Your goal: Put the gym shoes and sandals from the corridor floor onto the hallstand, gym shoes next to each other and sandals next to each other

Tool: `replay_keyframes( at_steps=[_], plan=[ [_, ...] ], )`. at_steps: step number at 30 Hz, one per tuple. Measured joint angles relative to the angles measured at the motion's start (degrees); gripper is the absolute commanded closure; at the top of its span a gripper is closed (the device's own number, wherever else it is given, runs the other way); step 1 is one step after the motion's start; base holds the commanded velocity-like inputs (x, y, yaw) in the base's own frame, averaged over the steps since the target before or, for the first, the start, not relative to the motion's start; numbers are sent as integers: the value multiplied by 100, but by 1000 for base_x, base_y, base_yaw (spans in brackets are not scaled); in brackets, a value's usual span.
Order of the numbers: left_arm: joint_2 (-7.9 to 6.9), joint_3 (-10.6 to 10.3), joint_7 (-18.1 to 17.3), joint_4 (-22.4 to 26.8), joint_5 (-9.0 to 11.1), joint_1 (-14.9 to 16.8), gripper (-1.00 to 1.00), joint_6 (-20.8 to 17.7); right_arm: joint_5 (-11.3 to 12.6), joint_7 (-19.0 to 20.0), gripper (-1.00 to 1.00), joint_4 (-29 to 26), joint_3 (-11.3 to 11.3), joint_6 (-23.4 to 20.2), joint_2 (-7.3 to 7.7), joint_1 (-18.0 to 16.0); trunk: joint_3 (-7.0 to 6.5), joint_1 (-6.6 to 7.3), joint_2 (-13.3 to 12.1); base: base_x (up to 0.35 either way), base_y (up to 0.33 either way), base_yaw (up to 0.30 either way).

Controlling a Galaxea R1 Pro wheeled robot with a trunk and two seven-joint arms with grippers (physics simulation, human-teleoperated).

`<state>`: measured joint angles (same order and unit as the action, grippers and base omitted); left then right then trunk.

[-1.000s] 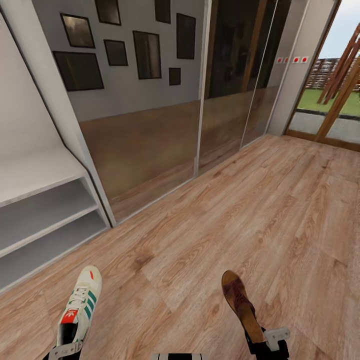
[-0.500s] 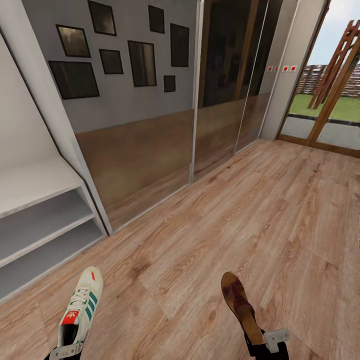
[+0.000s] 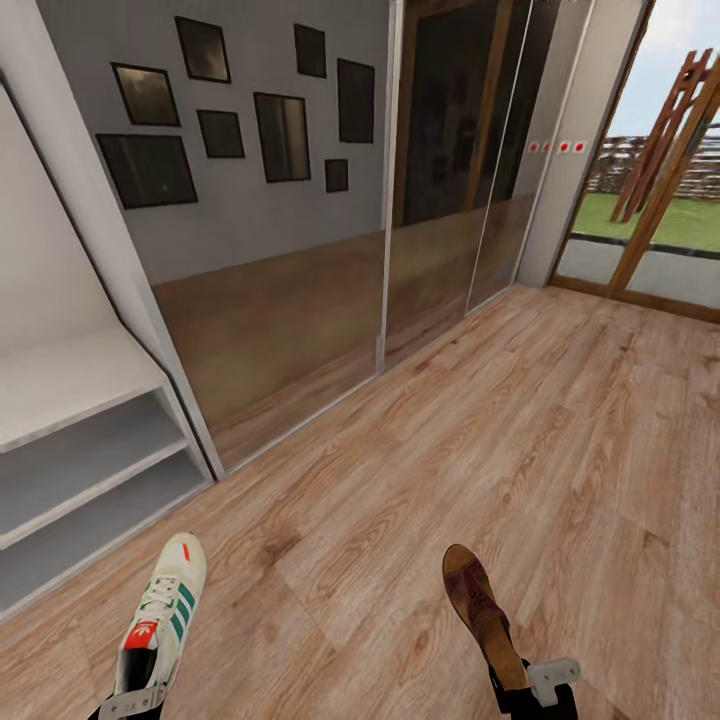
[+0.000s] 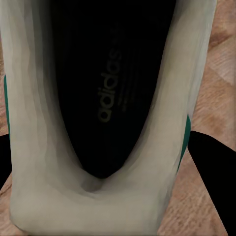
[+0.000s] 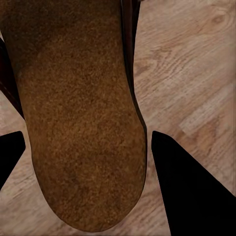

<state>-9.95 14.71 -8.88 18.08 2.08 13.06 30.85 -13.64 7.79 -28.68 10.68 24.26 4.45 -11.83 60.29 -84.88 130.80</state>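
Note:
One gym shoe [image 3: 160,620], cream-white with green stripes, hangs toe-forward over the corridor floor [image 3: 450,440] at the lower left of the head view, my left gripper [image 3: 130,703] shut on its heel. The left wrist view looks into the shoe's dark opening [image 4: 108,98], with a black finger [image 4: 211,167] at its side. One brown sandal [image 3: 480,605] hangs at the lower right, my right gripper [image 3: 535,690] shut on its heel end. Its tan insole [image 5: 78,123] lies between dark fingers [image 5: 189,191]. The hallstand [image 3: 70,385], pale grey with two open shelves, stands at the left.
Mirrored sliding doors [image 3: 290,300] run along the wall beyond the hallstand, reflecting dark picture frames. A glazed door [image 3: 650,230] to a garden stands at the far right. Wood-plank floor stretches ahead and to the right.
The whole head view has shifted: the hallstand and mirrored doors sit further left, so the camera has moved. The shoe and the sandal keep their places in the grippers.

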Motion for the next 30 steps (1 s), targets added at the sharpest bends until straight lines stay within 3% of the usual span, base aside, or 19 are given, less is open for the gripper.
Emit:
replay_keyframes(
  at_steps=[4,9,30],
  plan=[
    [1,-2,-3,0,0,0,100,0,1,1,100,0,0,-1,0,0,-72,88,-160,0,0,0],
    [7,-3,-1,-3,14,-1,100,0,-1,0,100,2,0,-2,0,-1,-72,88,-162,0,0,113],
    [7,25,4,-7,54,-2,100,-9,-20,-59,100,-11,-8,-2,-17,-1,-101,88,-162,0,0,265]
  ],
)
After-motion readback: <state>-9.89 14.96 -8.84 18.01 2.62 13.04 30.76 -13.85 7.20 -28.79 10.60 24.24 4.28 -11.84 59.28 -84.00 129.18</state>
